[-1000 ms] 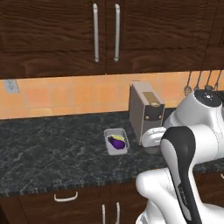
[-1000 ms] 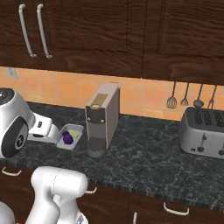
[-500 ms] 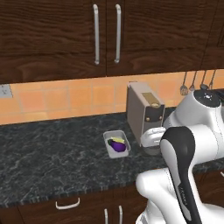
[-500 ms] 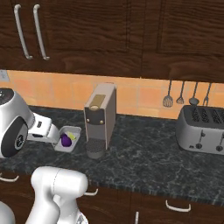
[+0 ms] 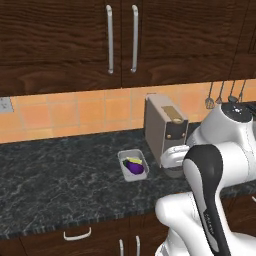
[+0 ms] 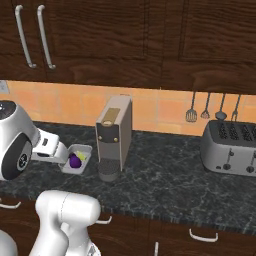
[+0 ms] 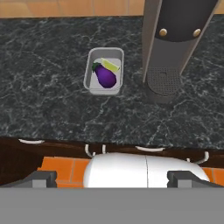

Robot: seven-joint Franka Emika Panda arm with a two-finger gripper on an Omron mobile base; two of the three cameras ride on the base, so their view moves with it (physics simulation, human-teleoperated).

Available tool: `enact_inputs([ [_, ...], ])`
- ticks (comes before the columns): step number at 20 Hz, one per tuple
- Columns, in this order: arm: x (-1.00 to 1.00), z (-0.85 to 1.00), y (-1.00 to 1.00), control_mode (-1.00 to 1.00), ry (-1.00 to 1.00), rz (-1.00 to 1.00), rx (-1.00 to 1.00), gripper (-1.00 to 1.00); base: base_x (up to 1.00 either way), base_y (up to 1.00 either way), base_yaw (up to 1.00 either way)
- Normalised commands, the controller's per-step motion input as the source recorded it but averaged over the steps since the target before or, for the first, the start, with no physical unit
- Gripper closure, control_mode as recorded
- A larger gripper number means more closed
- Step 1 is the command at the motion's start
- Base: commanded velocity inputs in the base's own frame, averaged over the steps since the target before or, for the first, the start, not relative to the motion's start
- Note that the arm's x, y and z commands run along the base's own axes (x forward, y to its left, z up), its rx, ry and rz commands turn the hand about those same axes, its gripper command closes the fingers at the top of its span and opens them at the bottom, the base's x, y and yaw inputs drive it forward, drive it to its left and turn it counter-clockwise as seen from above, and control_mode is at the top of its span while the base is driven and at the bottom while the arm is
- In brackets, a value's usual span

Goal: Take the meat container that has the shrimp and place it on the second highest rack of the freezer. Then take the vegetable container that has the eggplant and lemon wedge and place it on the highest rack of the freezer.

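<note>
Fingers [image 7: 112,178] apart (nothing held) — all views reveal lemon wedge [image 7: 111,65] beside eggplant [image 7: 105,75].

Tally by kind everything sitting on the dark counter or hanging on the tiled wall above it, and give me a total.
Tray holding food: 1
Eggplant: 1
Lemon wedge: 1
Coffee machine: 1
Toaster: 1
Hanging utensils: 4
Total: 9

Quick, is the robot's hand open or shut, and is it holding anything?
Gripper: open, holding nothing. The eggplant lies in its tray on the counter, apart from it.
</note>
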Motion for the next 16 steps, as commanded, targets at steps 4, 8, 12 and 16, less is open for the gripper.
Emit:
enact_inputs([
  [4,0.22,0.00,0.05,-1.00,0.04,0.00,0.00,-1.00,0.03,0.00,0.00],
  [8,0.69,0.00,0.00,-1.00,0.10,0.00,0.00,-1.00,0.00,0.00,0.00],
  [12,0.63,-0.26,0.05,-1.00,0.00,0.00,0.00,-1.00,0.00,0.00,0.00],
  [16,0.57,-0.49,0.15,-1.00,0.01,-0.06,-0.03,-1.00,0.00,0.00,0.00],
])
